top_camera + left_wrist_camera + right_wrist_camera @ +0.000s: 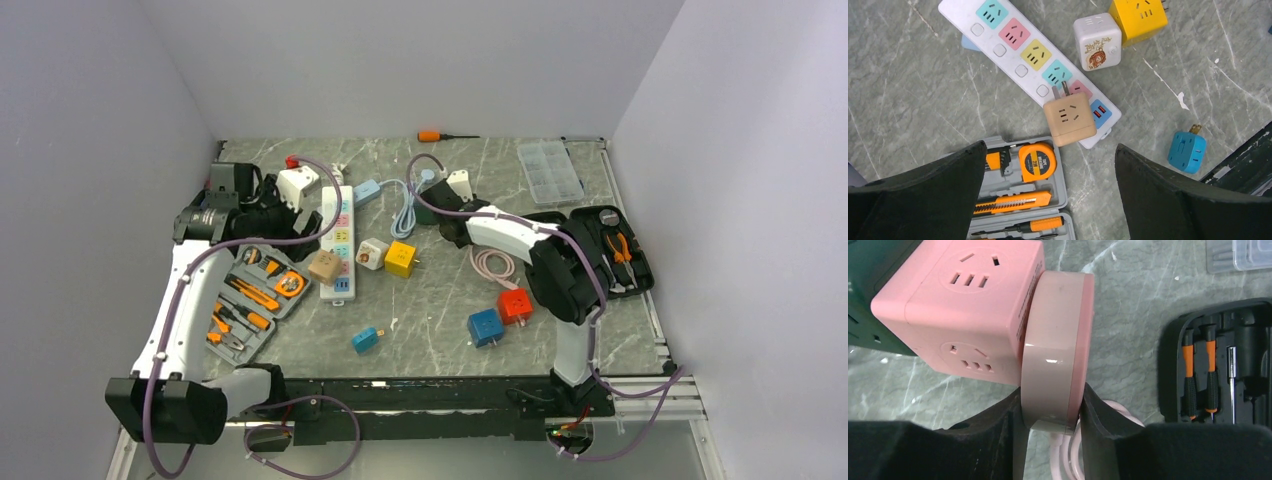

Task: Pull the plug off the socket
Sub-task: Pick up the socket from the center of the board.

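1. Your left gripper (1050, 150) hung wide open and empty above the power strip's (998, 50) near end. Its jaws were spread far enough to take the tan plug, but I judge that pose had no part in the task.
2. The tan plug (1069, 117) lay on that near end of the power strip with both prongs bare. It looked already out of the power strip.
3. Well to the right of the power strip, your right gripper (1053, 407) was clamped tight on a pink disc (1058, 340) joined to a pink cube (958, 310). I judge that hold was for pulling the disc, the plug, off the cube, its socket.
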Robot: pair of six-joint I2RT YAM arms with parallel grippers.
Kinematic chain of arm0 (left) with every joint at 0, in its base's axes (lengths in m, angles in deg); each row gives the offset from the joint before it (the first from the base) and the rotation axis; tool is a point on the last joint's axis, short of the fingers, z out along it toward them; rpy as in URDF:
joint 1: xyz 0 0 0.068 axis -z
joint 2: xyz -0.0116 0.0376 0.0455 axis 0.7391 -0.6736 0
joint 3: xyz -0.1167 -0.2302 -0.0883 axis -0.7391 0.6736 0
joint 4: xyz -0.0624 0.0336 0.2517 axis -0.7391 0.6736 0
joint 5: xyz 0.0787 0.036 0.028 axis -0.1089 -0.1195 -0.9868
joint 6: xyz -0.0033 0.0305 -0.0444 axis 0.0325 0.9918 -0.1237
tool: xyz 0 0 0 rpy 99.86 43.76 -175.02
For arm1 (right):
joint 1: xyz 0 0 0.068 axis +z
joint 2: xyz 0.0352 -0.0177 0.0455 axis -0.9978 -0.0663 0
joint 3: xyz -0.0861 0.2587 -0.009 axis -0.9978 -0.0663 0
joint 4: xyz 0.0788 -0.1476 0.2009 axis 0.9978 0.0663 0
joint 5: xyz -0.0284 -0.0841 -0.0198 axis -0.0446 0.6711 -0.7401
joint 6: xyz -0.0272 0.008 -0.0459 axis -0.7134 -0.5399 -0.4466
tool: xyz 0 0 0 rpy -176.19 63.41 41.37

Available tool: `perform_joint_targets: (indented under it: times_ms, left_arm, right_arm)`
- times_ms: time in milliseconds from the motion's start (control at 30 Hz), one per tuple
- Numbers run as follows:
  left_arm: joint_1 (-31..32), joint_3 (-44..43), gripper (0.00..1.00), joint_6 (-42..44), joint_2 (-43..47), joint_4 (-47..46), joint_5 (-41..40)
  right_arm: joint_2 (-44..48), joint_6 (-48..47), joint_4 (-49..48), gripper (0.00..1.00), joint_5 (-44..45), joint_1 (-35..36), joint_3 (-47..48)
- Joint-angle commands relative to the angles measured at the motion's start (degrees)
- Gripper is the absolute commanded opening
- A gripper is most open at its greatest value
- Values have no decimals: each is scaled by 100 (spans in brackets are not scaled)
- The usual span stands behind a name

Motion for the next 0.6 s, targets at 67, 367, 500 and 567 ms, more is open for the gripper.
perform_joint_targets:
  times_ms: [67, 367, 500, 567]
  left_arm:
    - [-15, 403, 99, 281, 688, -694, 640]
    - [648, 375, 99, 928, 1026, -635, 112]
    - [1262, 660, 99, 1296, 1381, -904, -68]
    - [1593, 941, 99, 1663, 1678, -1151, -78]
  right_arm:
    - [1143, -205, -737, 1, -686, 17, -260]
    - [2367, -230, -1389, 0, -1559, 14, -802]
    - [3076, -220, -2061, 0, -2077, 23, -1359]
    - [3389, -219, -2290, 0, -2292, 38, -1587]
